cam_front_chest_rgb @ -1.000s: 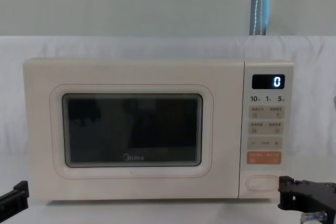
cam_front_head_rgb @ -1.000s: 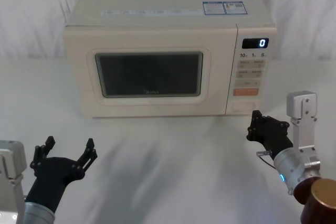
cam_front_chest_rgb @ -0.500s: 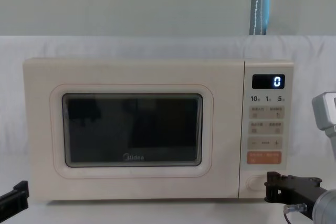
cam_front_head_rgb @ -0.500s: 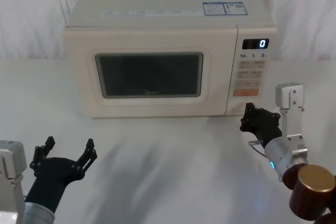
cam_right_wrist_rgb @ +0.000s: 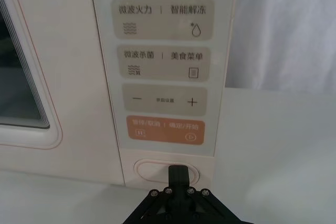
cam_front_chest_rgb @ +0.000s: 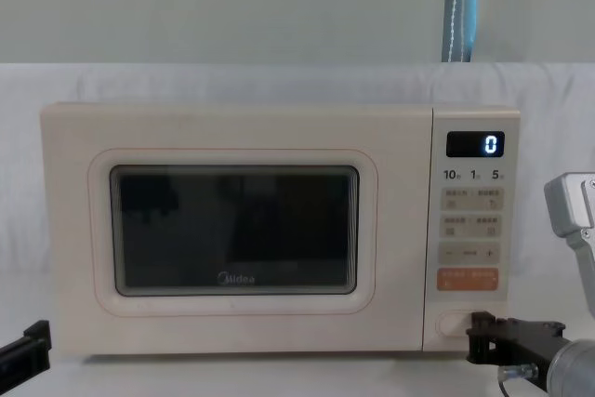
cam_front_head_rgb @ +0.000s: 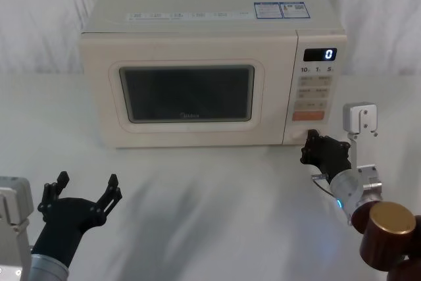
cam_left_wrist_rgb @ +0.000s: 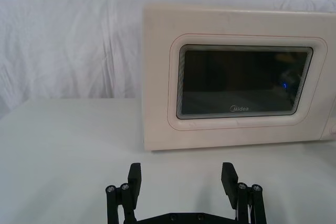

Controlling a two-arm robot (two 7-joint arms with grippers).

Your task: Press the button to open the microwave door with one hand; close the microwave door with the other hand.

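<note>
microwave (cam_front_head_rgb: 197,64): on table (cam_front_head_rgb: 210,189), front faces robot
door (cam_front_head_rgb: 187,93): closed, flush
button (cam_right_wrist_rgb: 166,172): bottom of control panel, long axis horizontal, under orange key (cam_right_wrist_rgb: 165,129)
right gripper (cam_right_wrist_rgb: 178,173): fingers clenched together, tip at button
left gripper (cam_front_head_rgb: 82,189): released, fingers spread, low, well apart from door

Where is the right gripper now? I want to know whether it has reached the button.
In the head view the right gripper is at the microwave's lower right corner, its tip at the button, under the orange key.
</note>
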